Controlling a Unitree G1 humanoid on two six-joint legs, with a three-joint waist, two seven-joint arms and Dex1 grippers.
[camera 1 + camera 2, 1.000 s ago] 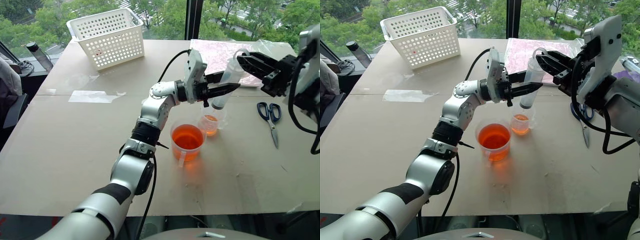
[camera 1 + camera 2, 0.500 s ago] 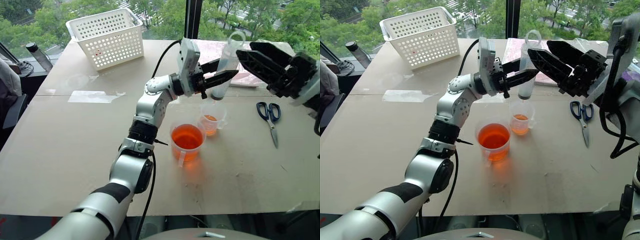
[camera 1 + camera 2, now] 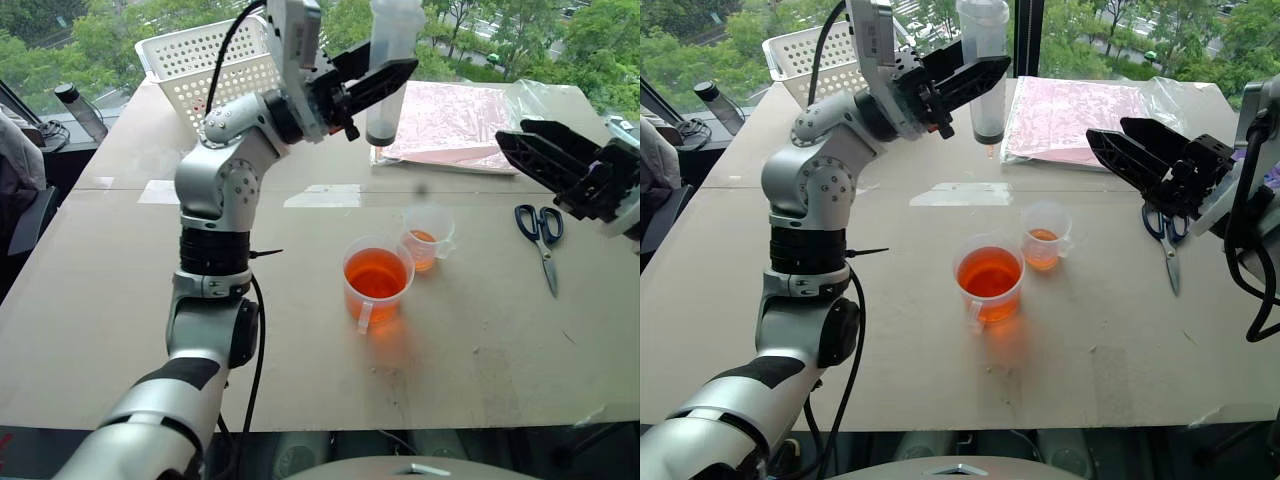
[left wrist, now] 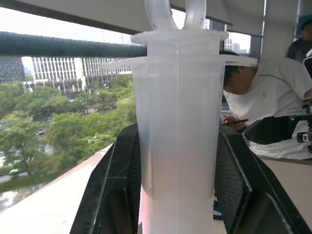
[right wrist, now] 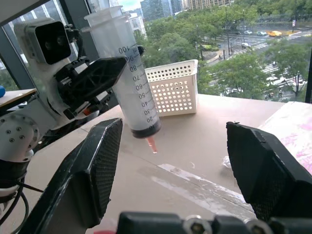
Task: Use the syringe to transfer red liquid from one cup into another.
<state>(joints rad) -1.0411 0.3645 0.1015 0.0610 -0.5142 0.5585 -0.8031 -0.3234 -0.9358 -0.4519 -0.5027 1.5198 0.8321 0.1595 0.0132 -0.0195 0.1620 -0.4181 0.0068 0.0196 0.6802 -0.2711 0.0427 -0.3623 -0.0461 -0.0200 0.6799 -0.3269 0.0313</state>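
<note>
My left gripper (image 3: 385, 78) is raised high over the far side of the table, shut on the syringe (image 3: 392, 55). The syringe stands upright with its tip down, and its barrel (image 4: 178, 136) sits between the two black fingers (image 4: 117, 195). A trace of red shows at the tip (image 5: 152, 144). Well below it, the larger handled cup (image 3: 376, 278) holds red liquid (image 3: 375, 274). The smaller cup (image 3: 425, 238) beside it holds a little at the bottom. My right gripper (image 3: 510, 140) hovers at the right, open and empty, clear of the syringe.
A white perforated basket (image 3: 215, 70) stands at the back left, partly behind my left arm. A pink sheet (image 3: 450, 120) lies at the back right. Blue scissors (image 3: 540, 235) lie right of the cups. A bottle (image 3: 75, 110) stands beyond the left edge. A person (image 4: 263, 97) is beside the table.
My left arm has lifted the syringe up and to the left, away from above the smaller cup. My right gripper has let go of the syringe's top and opened, staying nearly in place.
</note>
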